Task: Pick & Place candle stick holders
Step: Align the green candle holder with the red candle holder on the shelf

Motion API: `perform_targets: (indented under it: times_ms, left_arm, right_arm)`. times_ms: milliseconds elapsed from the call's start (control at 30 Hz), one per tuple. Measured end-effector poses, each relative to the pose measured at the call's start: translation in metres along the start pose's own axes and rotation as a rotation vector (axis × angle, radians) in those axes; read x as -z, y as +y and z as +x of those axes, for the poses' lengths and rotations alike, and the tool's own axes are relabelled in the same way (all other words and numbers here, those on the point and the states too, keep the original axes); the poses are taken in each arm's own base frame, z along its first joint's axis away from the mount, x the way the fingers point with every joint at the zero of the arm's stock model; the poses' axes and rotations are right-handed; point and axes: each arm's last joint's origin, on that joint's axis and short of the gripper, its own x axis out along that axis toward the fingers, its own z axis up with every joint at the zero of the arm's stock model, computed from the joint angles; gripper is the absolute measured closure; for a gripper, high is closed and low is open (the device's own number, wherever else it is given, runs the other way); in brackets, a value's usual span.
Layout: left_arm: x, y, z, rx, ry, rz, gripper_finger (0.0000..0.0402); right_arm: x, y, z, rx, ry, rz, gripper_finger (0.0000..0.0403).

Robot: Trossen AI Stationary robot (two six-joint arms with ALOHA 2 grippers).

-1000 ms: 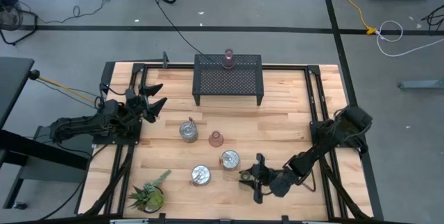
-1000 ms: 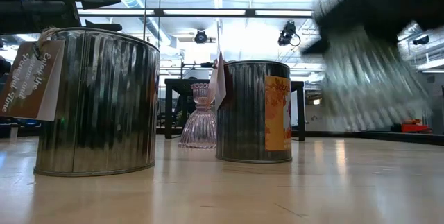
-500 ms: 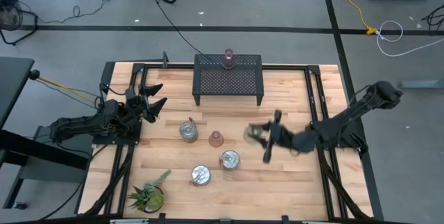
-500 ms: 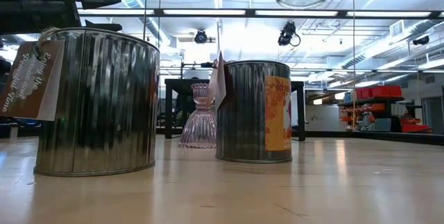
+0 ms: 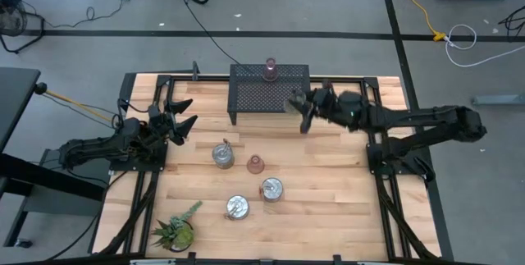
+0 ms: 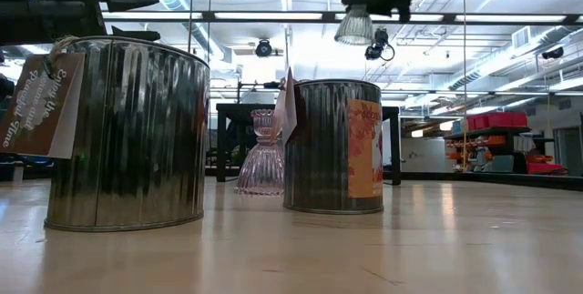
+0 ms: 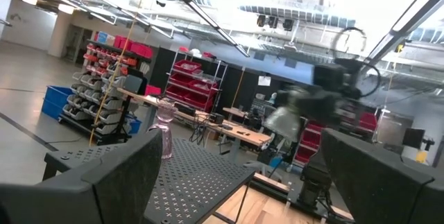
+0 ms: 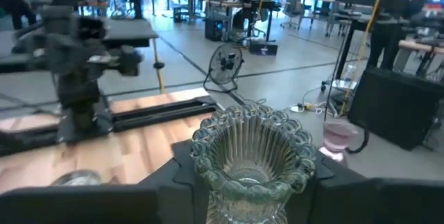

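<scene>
My right gripper (image 5: 300, 107) is shut on a clear greenish glass candle stick holder (image 8: 251, 156) with a beaded rim. It holds it in the air by the right end of the black mesh rack (image 5: 271, 93). In the low view the holder (image 6: 355, 25) hangs high above the table. A pinkish holder (image 5: 270, 70) stands on the rack's top. Three silvery tin holders (image 5: 222, 154) (image 5: 271, 189) (image 5: 238, 207) and a pinkish cup (image 5: 255, 164) stand on the table. My left gripper (image 5: 182, 116) waits open and empty at the table's left edge. My right gripper pinches the glass holder's narrow upper part (image 8: 243, 200) between its two fingers (image 8: 173, 182), one on each side. The fingers reach in from the table's right side. The flared beaded end (image 8: 253, 123) sticks out past the fingertips. The holder is lifted clear of table and rack.
A spiky green potted plant (image 5: 175, 232) stands at the near left corner. Dark rails (image 5: 381, 150) run along the table's left and right sides. Bare wood (image 5: 328, 207) lies at the near right. Paper tags hang on the tins (image 6: 41, 103).
My right gripper has carried the glass holder up from the near middle of the table toward the far edge. It has swung toward the rack's right end, staying shut on the holder. The holder has gone from just above the table to well above it.
</scene>
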Motion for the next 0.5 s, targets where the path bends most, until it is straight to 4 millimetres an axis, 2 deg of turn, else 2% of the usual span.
perform_targets:
  times_ms: [233, 500]
  left_arm:
    - [0.000, 0.000, 0.000, -0.002, -0.001, 0.001, 0.0012]
    - [0.000, 0.000, 0.000, -0.003, -0.001, 0.001, 0.0012]
  right_arm:
    - [0.014, -0.045, 0.031, 0.027, 0.006, 0.087, 0.0283]
    - [0.040, -0.080, 0.065, 0.100, 0.056, 0.140, 0.0283]
